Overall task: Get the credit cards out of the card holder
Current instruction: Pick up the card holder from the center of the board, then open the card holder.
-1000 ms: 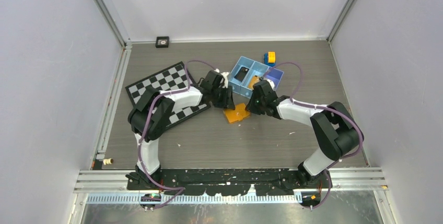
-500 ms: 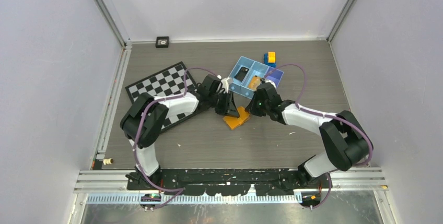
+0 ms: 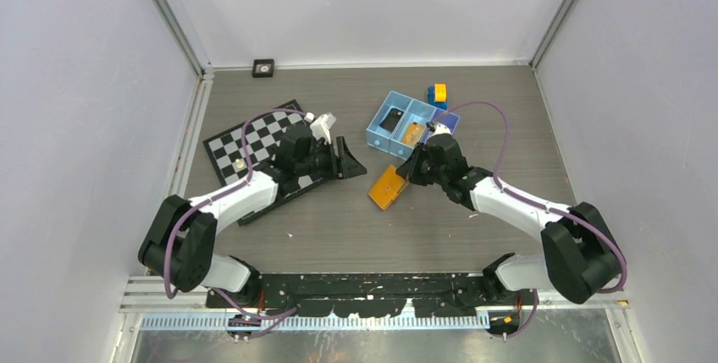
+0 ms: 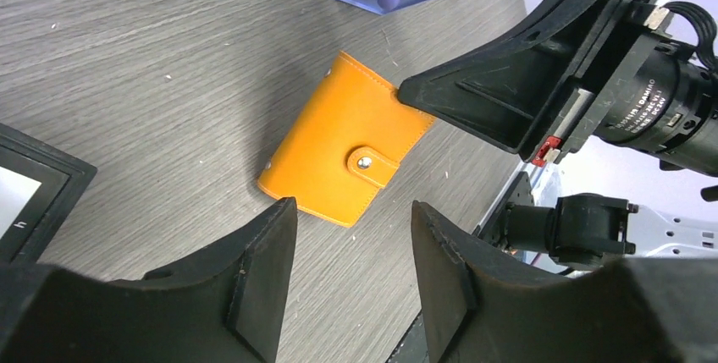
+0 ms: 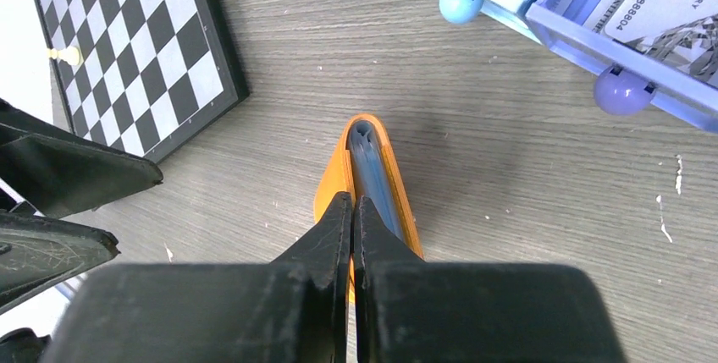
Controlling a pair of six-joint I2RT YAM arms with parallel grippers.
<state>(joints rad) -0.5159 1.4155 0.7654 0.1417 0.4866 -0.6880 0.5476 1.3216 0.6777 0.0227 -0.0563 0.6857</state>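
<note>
The orange card holder [image 3: 389,187] is at mid table, tilted, its tab snapped shut in the left wrist view [image 4: 343,156]. My right gripper [image 3: 412,168] is shut on one orange cover at the holder's upper right corner. In the right wrist view the fingers [image 5: 352,202] pinch the left cover, and greyish-blue sleeves [image 5: 377,173] show just right of them. My left gripper [image 3: 351,162] is open and empty, well left of the holder at the chessboard's edge, with its jaws wide apart [image 4: 351,219]. Cards lie in the blue tray's compartments [image 3: 412,132].
The blue three-compartment tray [image 3: 398,107] stands just behind the holder, with a yellow-and-blue block [image 3: 437,94] behind it. A chessboard [image 3: 254,139] with a small pawn [image 3: 240,162] lies at the left under my left arm. A small black object [image 3: 263,68] sits at the back wall.
My left gripper has moved mostly up, away from the holder. My right gripper keeps hold of the holder, which now faces up more flatly.
</note>
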